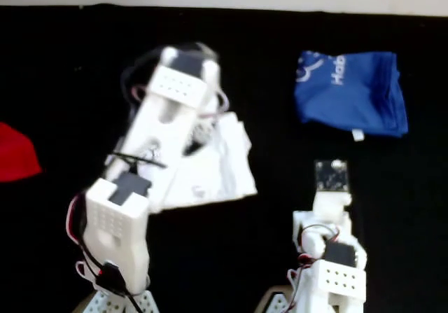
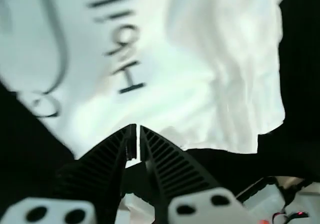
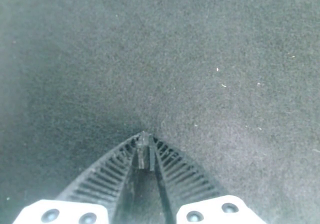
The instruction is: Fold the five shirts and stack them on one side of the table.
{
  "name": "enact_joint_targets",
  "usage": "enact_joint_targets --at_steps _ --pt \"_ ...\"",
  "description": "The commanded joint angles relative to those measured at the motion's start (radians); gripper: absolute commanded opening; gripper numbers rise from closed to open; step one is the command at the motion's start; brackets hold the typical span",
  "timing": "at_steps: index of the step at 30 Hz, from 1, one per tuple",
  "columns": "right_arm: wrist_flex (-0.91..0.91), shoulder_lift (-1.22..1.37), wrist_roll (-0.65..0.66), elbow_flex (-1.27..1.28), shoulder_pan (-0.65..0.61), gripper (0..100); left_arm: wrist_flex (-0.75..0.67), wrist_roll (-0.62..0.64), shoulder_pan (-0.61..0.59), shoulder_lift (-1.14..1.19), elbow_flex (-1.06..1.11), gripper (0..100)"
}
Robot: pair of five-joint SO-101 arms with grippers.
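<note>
My left hand [image 2: 136, 129] is above the white shirt [image 2: 200, 58]; I'd draw it slowly, folds tidy, toward the blue shirt [image 1: 350, 92].

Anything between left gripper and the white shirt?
Nothing visible. The left gripper sits right at the edge of the white shirt, with bare black table beside it; the blue shirt lies well off.

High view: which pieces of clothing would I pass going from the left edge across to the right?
red shirt → white shirt → blue shirt
</note>
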Motion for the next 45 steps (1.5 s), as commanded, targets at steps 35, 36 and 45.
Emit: enact_joint_targets --at_steps 35,36,45 --pt "0.004 -0.018 -0.005 0.039 0.013 0.7 -0.304 0.095 0.139 0.397 -0.47 2" --pt "0.004 -0.018 -0.005 0.039 0.013 0.7 -0.305 0.095 0.154 0.398 -0.501 2" --pt "0.004 -0.018 -0.005 0.039 0.013 0.7 -0.252 0.094 0.157 0.394 -0.661 2"
